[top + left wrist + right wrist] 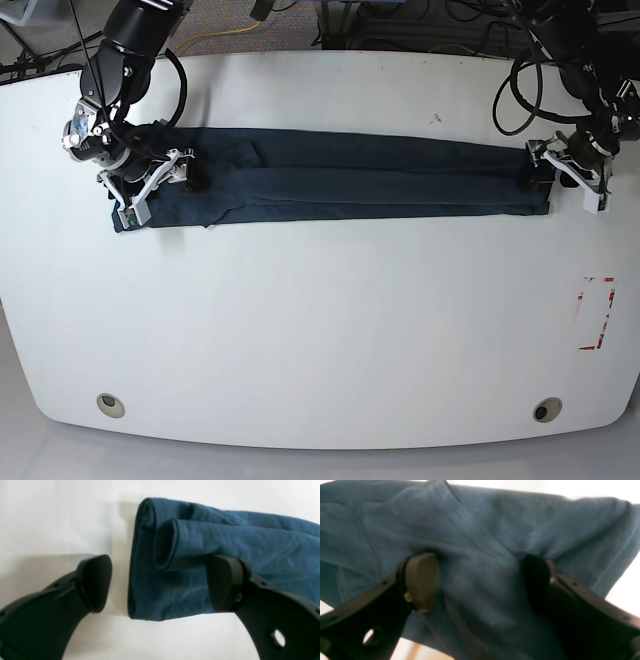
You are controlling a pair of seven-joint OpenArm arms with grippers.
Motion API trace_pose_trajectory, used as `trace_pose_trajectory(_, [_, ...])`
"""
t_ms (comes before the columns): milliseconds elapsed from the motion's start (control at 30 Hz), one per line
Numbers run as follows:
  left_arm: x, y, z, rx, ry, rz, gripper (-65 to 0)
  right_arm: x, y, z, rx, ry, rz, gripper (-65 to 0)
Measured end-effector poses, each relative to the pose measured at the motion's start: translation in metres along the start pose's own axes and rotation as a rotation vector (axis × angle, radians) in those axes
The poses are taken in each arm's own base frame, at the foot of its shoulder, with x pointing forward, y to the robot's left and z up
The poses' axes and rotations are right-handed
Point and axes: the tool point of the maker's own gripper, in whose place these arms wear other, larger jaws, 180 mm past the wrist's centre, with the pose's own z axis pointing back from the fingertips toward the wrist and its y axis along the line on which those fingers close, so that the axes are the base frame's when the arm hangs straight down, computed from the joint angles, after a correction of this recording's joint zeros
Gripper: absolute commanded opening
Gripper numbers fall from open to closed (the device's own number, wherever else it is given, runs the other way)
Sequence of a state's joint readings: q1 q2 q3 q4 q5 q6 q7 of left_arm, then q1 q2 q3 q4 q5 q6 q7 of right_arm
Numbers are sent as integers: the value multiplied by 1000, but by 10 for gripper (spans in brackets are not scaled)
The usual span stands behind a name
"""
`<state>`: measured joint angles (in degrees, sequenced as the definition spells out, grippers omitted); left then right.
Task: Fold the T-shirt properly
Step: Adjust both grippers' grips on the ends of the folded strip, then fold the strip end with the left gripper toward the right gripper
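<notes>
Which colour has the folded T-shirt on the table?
The soft cloth T-shirt is plain dark navy-teal, clearest in the left wrist view.

The near half of the table (320, 330) is bare white surface — open passage for either arm. The T-shirt (340, 185), folded into a long strip, spans the far half. Its ends are occupied: left end effector (565, 172) straddles one edge; right end effector (155, 185) apparently hovers open over cloth — view blurred.

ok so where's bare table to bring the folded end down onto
The table is bare in front of the T-shirt, and along a narrower strip behind it. Both shirt ends are crowded: the left gripper and right gripper sit there.
</notes>
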<state>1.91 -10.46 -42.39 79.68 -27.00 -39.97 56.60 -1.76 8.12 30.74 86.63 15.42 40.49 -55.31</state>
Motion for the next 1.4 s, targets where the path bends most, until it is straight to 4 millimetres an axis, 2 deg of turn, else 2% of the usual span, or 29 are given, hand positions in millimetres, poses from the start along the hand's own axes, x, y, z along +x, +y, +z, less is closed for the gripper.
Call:
trace_pose_trajectory(300, [3,-14,0,-79,-50,61,-94,0,0,0,0,0,0,-141])
trace_pose_trajectory(700, [12,-19,-8,-107,-46,77,-100,0,0,0,0,0,0,-141])
trace_pose_trajectory(800, [16,-18,-13,-120,-63,105,-182,0,0,0,1,0,0,-141])
trace_pose_trajectory(900, [15,-19,-20,-140,-67,140,-342,0,0,0,0,0,0,-141])
trace_pose_trajectory(1000, [15,-21,-26,-160,-68,167,-479,0,0,0,0,0,0,-141])
trace_pose_trajectory(1033, [14,-21,-28,-163,-60,173,-507,0,0,0,0,0,0,-141])
trace_pose_trajectory(1100, [14,-22,-31,-161,-43,164,-529,0,0,0,0,0,0,-141])
trace_pose_trajectory(1233, [10,-30,-29,-157,-6,98,-532,0,0,0,0,0,-1,-141])
trace_pose_trajectory(1333, [16,-39,-17,-140,-3,-9,-532,-1,0,0,0,1,-1,-141])
trace_pose_trajectory(1400, [27,-48,-8,-121,-21,-97,-532,-1,0,0,0,1,-1,-141])
